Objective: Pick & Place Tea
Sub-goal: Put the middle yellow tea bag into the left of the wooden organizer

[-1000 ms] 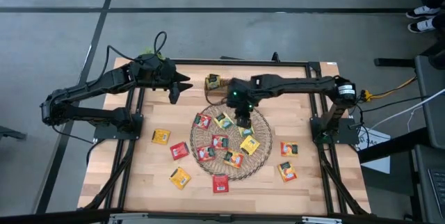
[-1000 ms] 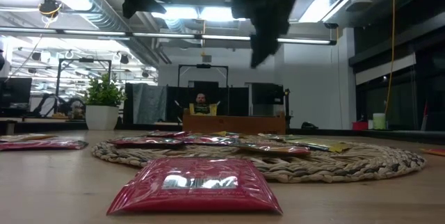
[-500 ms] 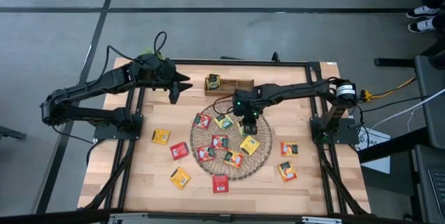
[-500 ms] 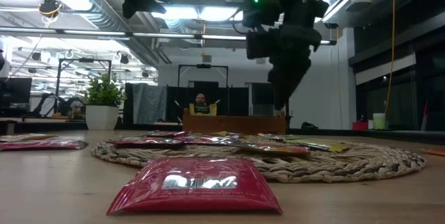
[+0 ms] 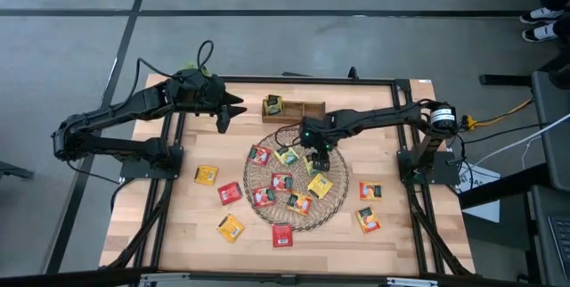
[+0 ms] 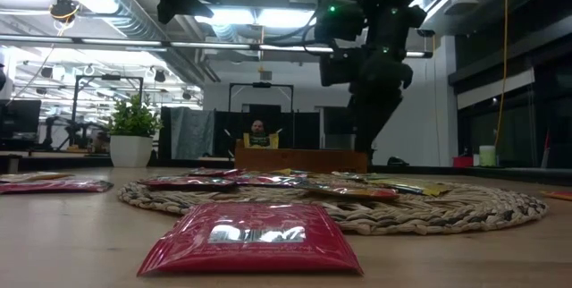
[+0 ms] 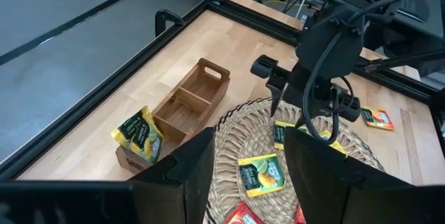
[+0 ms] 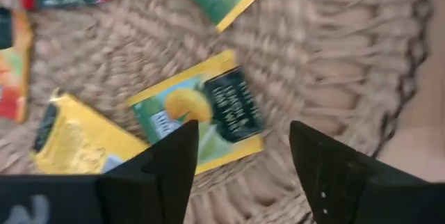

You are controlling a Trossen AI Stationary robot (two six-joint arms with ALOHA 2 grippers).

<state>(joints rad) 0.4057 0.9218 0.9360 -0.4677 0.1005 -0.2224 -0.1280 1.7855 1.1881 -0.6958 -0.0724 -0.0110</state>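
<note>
1. While our right gripper (image 8: 240,175) has dropped low over the wicker mat (image 5: 331,200), its jaws have just spread above a yellow tea sachet (image 8: 198,116)
2. That suggests we're about to pick it
3. Farther off, our left gripper (image 5: 223,123) waits part-spread, empty, over the bench (image 5: 178,225)

- The right gripper (image 5: 317,157), fingers spread, hangs low over the far part of the wicker mat (image 5: 331,200), blocking that side.
- Tea sachets (image 5: 281,183) dot the mat; plenty of bare weave between them.
- The wooden box (image 5: 303,109) stands just beyond the mat's far edge.
- The left gripper (image 5: 224,119) hovers over the far-left boards, apart from the mat.
- Bare wood lies between the loose sachets left (image 5: 207,175) and right (image 5: 370,190) of the mat.
</note>
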